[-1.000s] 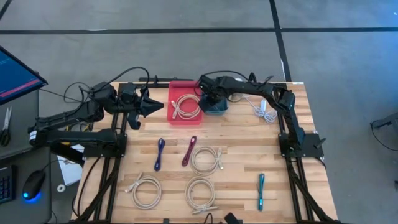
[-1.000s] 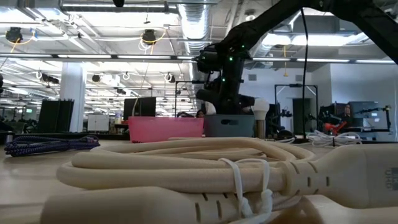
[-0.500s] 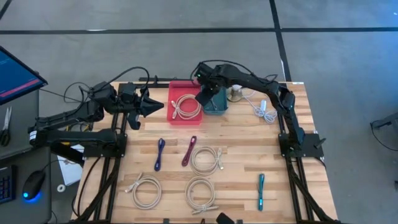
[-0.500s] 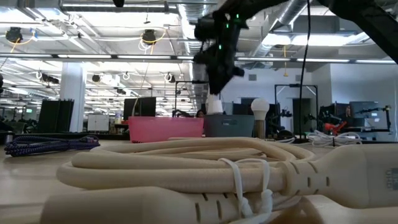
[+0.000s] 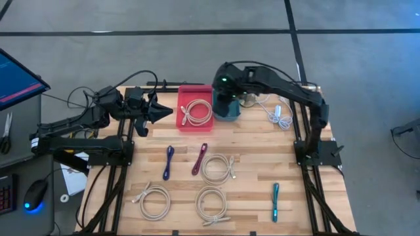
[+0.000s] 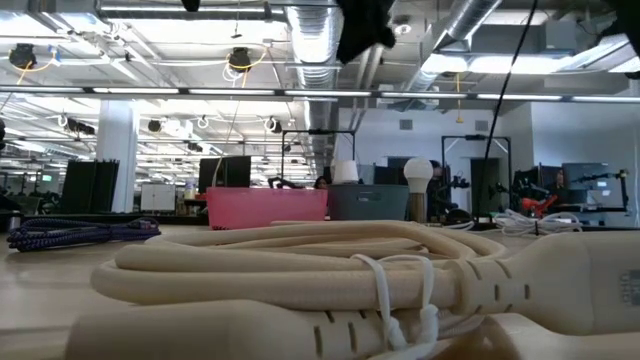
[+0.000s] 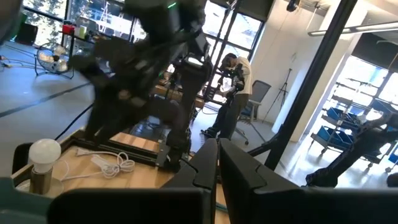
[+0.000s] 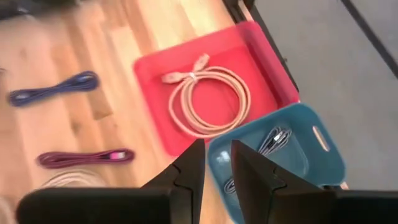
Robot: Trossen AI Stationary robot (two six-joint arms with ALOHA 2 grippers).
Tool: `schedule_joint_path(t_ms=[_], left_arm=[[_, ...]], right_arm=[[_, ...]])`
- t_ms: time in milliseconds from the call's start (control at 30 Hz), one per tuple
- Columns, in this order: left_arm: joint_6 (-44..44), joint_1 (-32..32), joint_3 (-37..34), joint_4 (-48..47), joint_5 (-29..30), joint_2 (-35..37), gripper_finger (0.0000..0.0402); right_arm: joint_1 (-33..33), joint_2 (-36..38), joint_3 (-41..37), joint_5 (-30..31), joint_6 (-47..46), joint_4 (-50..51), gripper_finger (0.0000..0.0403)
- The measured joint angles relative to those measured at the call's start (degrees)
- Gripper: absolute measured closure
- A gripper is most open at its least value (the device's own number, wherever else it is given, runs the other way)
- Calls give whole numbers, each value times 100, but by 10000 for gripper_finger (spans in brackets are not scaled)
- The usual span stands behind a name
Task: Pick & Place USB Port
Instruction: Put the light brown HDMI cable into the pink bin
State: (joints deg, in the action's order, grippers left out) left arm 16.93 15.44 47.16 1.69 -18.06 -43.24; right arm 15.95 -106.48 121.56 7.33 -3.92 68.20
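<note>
Grey floor [image 5: 197,16], exposed ceiling ducts [image 6: 315,30], white pillar [image 6: 117,150].

Light bulb [image 5: 249,99] on stand beside white cord [image 5: 272,113], computer mouse [image 5: 34,195], scissors [image 5: 6,131]

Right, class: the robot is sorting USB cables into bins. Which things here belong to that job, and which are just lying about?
Part of the job:
- red tray holding a beige coiled cable
- blue bin
- purple cable
- maroon cable
- teal cable
- right pincer, empty above the bins

Lying about:
- light bulb
- white cord
</note>
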Motion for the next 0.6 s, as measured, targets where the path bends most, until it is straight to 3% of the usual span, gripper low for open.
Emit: schedule_joint_path(t_ms=[300, 600], left_arm=[[0, 0, 0, -8, 0, 0, 385], [0, 0, -1, -31, -1, 0, 385]], right_arm=[[-449, 848, 0, 7, -205, 726, 333], [-1104, 1126, 0, 20, -854, 1880, 333]])
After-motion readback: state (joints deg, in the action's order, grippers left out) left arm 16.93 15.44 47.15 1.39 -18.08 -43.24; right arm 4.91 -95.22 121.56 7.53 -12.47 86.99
